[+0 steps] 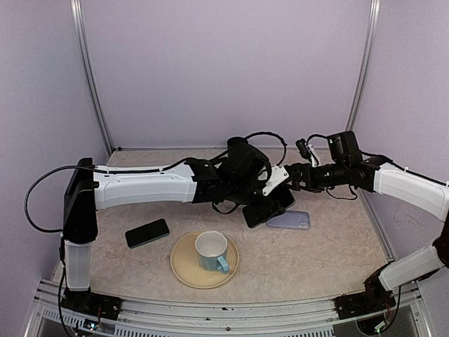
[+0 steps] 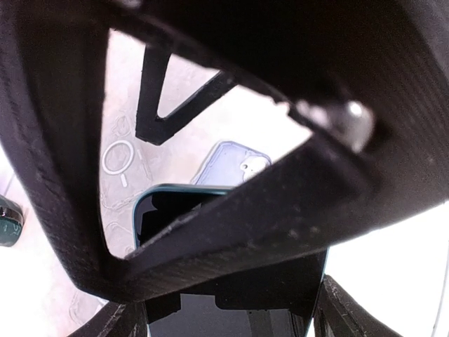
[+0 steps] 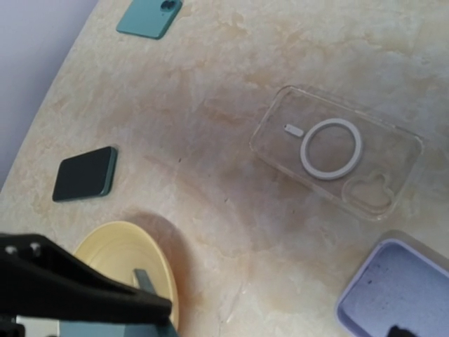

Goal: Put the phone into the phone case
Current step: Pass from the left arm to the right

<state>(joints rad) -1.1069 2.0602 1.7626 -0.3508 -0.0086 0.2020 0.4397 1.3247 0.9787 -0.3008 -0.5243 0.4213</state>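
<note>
My left gripper is shut on a dark phone with a teal rim, gripping its side edges and holding it tilted over the table's middle. In the left wrist view the phone runs up from between my fingers. A lavender phone case lies open side up just right of it, and also shows in the wrist views. My right gripper hovers at the phone's far end with its jaws wide apart; one black finger shows, and crosses the left wrist view.
A clear case with a white ring lies beyond the lavender one. A second dark phone lies at the left. A yellow plate with a pale blue cup sits near front. A teal phone lies face down.
</note>
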